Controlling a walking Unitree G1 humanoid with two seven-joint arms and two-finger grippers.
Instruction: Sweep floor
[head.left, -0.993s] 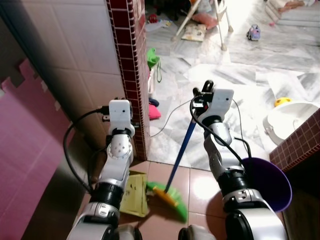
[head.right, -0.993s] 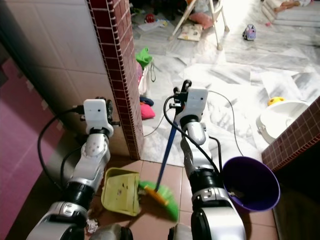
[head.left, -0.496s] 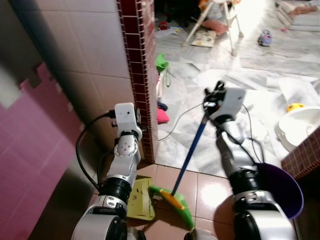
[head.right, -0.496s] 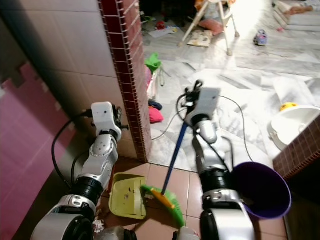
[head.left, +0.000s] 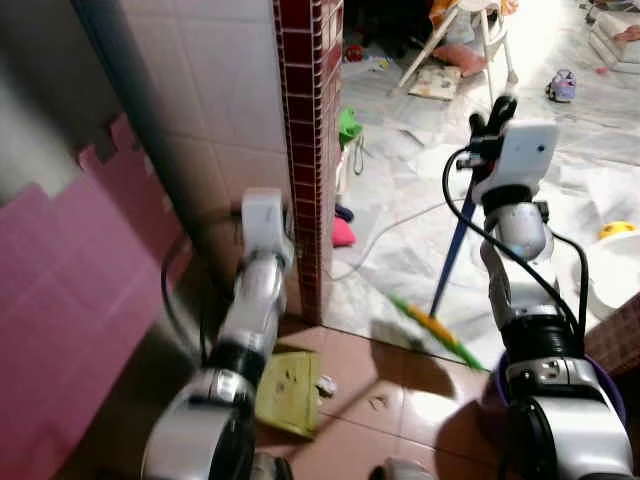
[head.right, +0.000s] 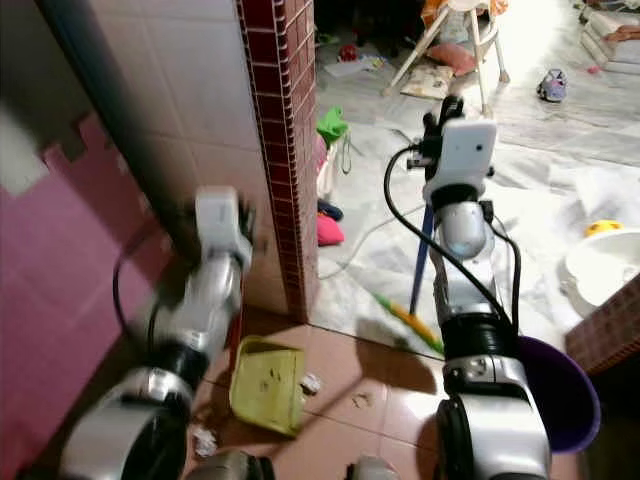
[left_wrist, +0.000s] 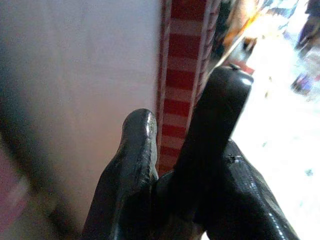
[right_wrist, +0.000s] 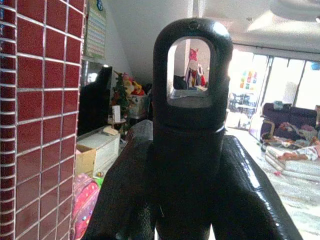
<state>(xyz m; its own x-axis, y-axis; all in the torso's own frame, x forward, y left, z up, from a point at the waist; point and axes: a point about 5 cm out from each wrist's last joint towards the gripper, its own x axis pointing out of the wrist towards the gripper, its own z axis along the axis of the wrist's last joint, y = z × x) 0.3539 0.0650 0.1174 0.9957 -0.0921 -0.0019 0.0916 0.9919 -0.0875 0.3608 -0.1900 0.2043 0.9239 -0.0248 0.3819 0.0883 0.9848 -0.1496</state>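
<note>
Right gripper (head.left: 490, 110) clenches 1 broom (head.left: 445, 275); left gripper (left_wrist: 175, 165) clenches 1 dustpan (head.right: 266, 384).

We recorded a lived-in family home, seen at the threshold between a terracotta-tiled wet area and a marble-floored living room. A wall of pale tiles ended in a dark red tiled pillar (head.left: 300, 150). Beyond it stood a child's high chair (head.left: 470, 35), with a toy car (head.left: 561, 86), a pink cushion (head.left: 342, 232) and a green bag (head.left: 348, 128) scattered on the marble floor (head.left: 580, 170). A mattress with bedding (right_wrist: 295, 162) lay by bright windows. A white basin (head.right: 602, 265) and a purple bucket (head.right: 565, 395) sat nearby.
</note>
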